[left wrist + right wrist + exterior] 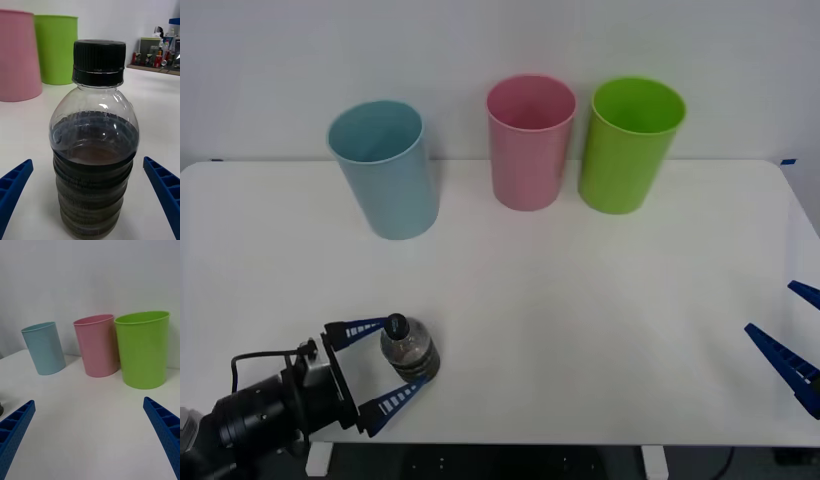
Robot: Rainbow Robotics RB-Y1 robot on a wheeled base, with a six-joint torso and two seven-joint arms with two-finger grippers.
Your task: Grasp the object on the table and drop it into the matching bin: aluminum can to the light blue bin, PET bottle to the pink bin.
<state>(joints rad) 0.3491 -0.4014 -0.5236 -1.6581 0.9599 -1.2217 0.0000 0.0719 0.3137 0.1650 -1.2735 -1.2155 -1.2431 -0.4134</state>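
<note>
Front view: left gripper (392,364) jaws wide around the upright PET bottle (411,349), untouched; an off-centre close could topple it.

Clear ribbed bottle (93,150), black cap, dark brown liquid; light blue bin (385,170), pink bin (528,143), lime green bin (628,145); white table (580,320).

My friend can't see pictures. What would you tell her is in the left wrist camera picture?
A small clear bottle with a black cap and dark brown liquid stands upright on a white table, between the open blue fingers of the left gripper, which do not touch it. Behind it stand a pink bin and a green bin.
</note>
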